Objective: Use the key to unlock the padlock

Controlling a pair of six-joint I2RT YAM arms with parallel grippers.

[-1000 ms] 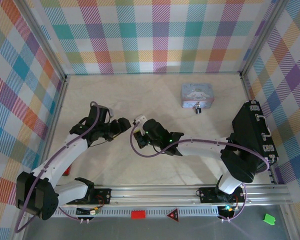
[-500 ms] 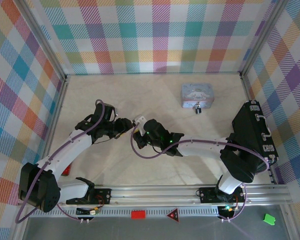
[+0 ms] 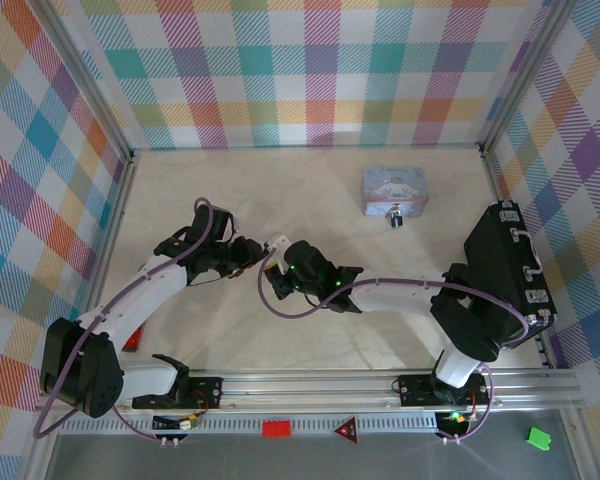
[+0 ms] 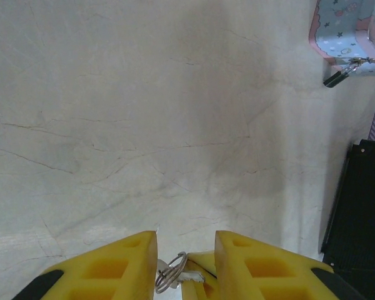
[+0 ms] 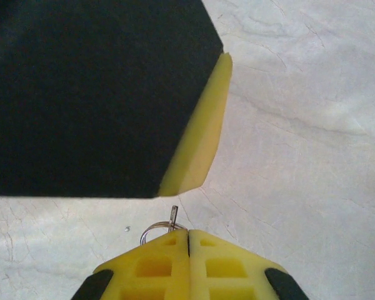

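My right gripper (image 5: 188,232) is shut on the small silver key (image 5: 174,214), whose wire ring (image 5: 155,232) pokes out beside its yellow fingertips. My left gripper (image 4: 186,250) meets it tip to tip at the table's middle (image 3: 252,255). Its jaws stand apart around the key (image 4: 192,275), the ring (image 4: 170,273) and the right gripper's fingertips (image 4: 203,261). The ring lies close against the left jaw. The tiny dark padlock (image 3: 396,218) with its silver shackle lies in front of the pastel blue tin (image 3: 394,190), far from both grippers, and shows again as the padlock (image 4: 336,76) at the top right.
A big black case (image 3: 510,270) stands along the right wall, and its edge (image 4: 359,206) is at the right. Plaid walls close in three sides. A small red thing (image 3: 132,343) lies by the left arm. The metal rail (image 3: 380,385) runs along the near edge.
My left gripper has moved right up to the right gripper's tips, and its jaws have narrowed around the key and ring. The right gripper stays shut and has barely moved.
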